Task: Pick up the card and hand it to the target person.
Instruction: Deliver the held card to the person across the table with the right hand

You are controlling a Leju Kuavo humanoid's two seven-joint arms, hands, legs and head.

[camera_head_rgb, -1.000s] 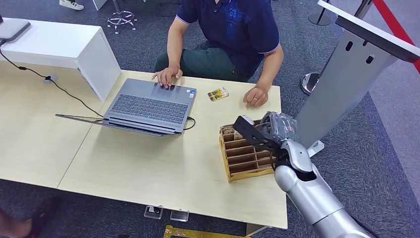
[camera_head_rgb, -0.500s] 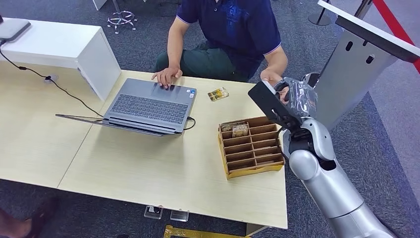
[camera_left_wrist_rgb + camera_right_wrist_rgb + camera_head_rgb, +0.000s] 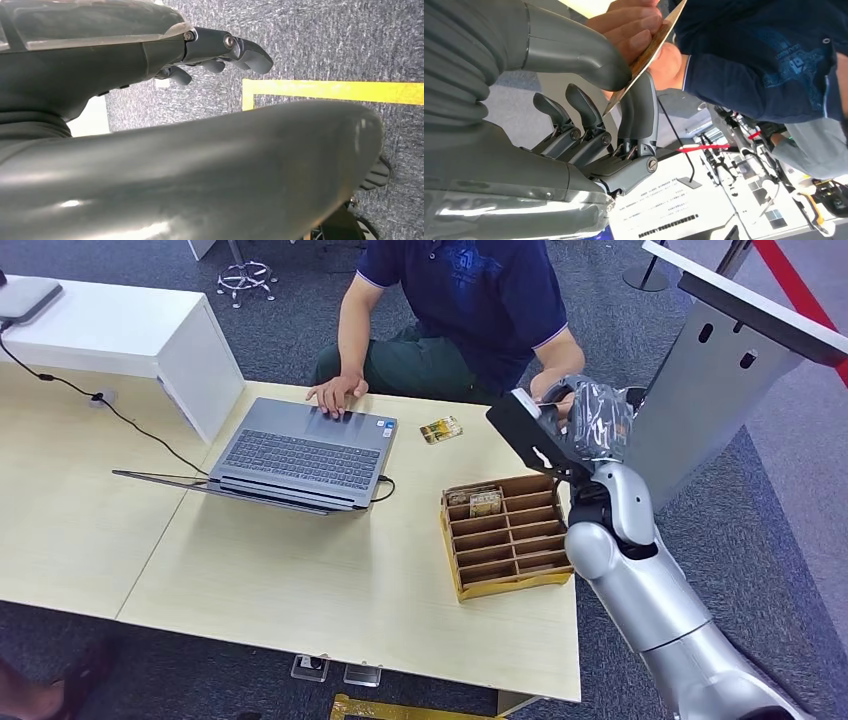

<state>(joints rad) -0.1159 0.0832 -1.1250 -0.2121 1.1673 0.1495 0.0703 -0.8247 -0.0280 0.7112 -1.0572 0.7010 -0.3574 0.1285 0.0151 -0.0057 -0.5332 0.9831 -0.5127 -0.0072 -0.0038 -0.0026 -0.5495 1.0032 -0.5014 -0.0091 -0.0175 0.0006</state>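
My right hand is raised past the table's far right corner, right at the seated person's lifted hand. In the right wrist view, my right hand pinches a thin tan card between its thumb and fingers. The person's fingers rest on the other end of that card. My left hand hangs over grey carpet and holds nothing, with its fingers loosely apart.
A wooden compartment box with cards in its far row stands just left of my right arm. Another card lies by the open laptop. A white cabinet stands far left and a grey stand to the right.
My right hand rose from the wooden box and swung toward the person. The person's hand left the table and came up to the card.
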